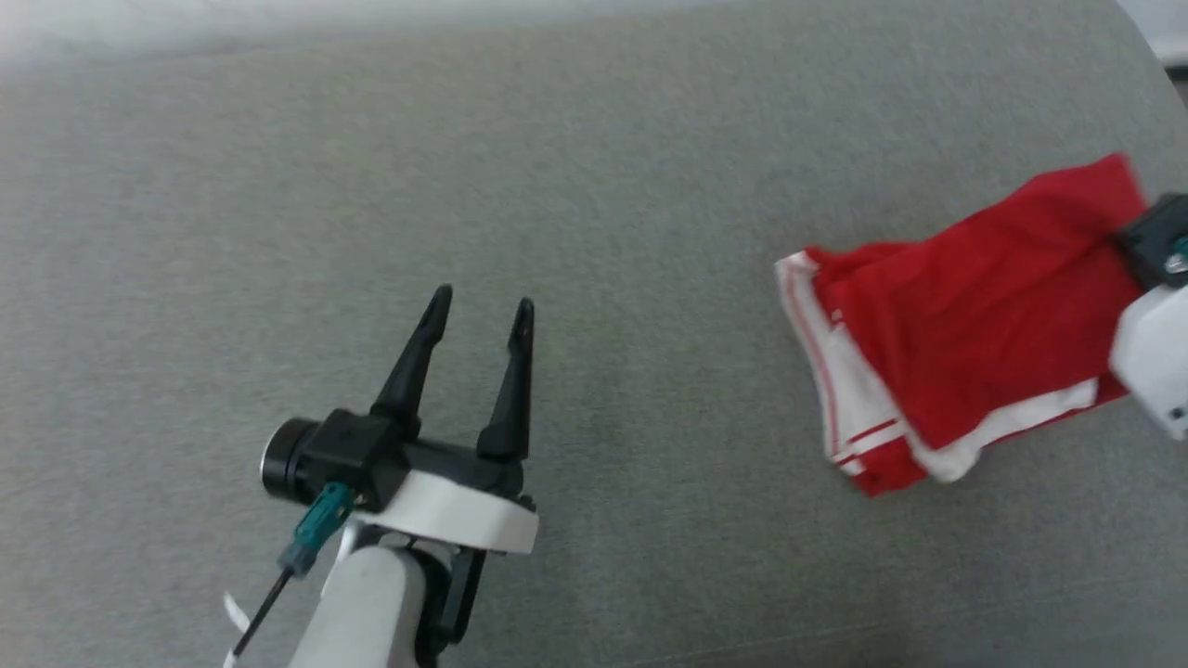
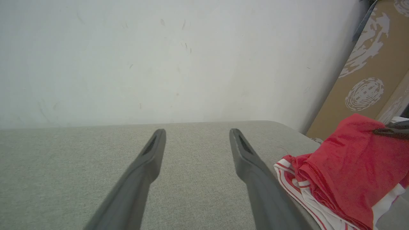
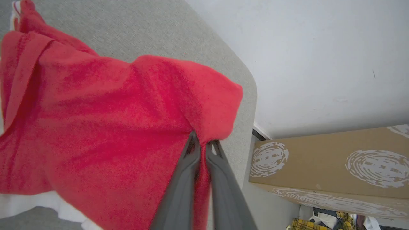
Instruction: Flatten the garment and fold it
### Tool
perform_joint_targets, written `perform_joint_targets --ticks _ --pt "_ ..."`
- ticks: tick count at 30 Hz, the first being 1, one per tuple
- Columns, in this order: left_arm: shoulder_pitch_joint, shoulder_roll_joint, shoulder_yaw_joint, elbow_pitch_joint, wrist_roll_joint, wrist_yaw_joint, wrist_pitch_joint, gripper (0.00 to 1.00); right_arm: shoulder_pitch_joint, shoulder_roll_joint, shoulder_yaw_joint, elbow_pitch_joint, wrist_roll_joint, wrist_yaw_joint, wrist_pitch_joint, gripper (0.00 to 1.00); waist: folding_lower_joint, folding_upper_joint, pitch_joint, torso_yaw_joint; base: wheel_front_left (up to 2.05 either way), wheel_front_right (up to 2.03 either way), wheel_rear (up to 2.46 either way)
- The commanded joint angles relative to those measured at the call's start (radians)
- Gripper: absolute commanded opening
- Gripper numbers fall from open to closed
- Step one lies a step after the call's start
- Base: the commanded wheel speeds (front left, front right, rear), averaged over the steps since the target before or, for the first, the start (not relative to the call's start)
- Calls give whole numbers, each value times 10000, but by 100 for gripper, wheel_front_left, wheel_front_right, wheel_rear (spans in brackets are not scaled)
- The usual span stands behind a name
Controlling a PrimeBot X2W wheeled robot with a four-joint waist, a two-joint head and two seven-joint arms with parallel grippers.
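The garment (image 1: 965, 325) is a red shirt with white, red-striped sleeve trim, bunched in folded layers at the right of the grey surface. Its print is hidden. My right gripper (image 3: 203, 143) is shut on a fold of the red cloth (image 3: 127, 121) and holds that end raised above the surface; its wrist (image 1: 1155, 306) enters the head view at the right edge. My left gripper (image 1: 481, 314) hovers open over bare grey fabric at the lower middle, well left of the shirt, with nothing between its fingers. In the left wrist view the garment (image 2: 345, 172) lies to the right of the open fingers (image 2: 255, 179).
The grey upholstered surface (image 1: 464, 167) stretches wide to the left and back, ending at a white wall (image 2: 159, 57). Its rounded right corner (image 3: 246, 83) drops off beside a brown cardboard box (image 3: 335, 166) with white prints. Some clothes (image 3: 319, 220) lie below the box.
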Motion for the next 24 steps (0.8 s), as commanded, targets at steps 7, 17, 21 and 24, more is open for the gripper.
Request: perform_joint_targets --ticks 7,17,21,24 --pt "-1025 1 -344 -48 355 -108 -46 100 -662 -1046 -841 1372 -185 -21 -1308 0 0 0 2167 -850 0 0 0" --pt "-1817 1 -550 -251 642 -193 -46 100 -720 -1293 -2825 4088 -1193 -21 -3297 0 0 0 3516 -330 0 0 0" --pt "-1938 1 -568 -201 727 -236 -46 100 -977 -1301 -3643 4831 -1689 -21 -3850 0 0 0 3747 -213 0 0 0" --pt "-1970 1 -534 -182 721 -234 -46 100 -1071 -1071 -3944 5342 -1874 -21 -4042 0 0 0 3779 -159 0 0 0"
